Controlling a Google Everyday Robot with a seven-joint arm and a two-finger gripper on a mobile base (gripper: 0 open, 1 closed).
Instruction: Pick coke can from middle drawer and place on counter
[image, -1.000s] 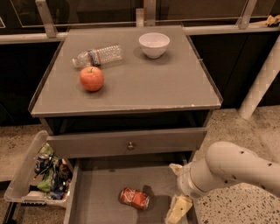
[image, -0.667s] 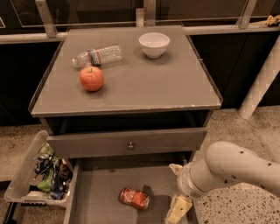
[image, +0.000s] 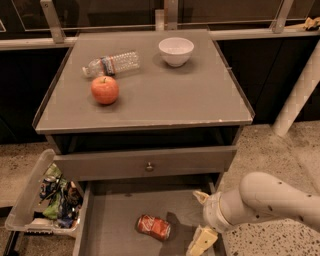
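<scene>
The coke can lies on its side on the floor of the open middle drawer, with the gripper just to its right, spread and empty, so the grasp, the lift and the placing on the counter all remain.

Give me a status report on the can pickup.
Gripper open, low over drawer, right of can, not touching. Can lying on its side on drawer floor. Nothing between them.

gripper at middle drawer right side | drawer front cropped by bottom edge | bin contents indistinct
</scene>
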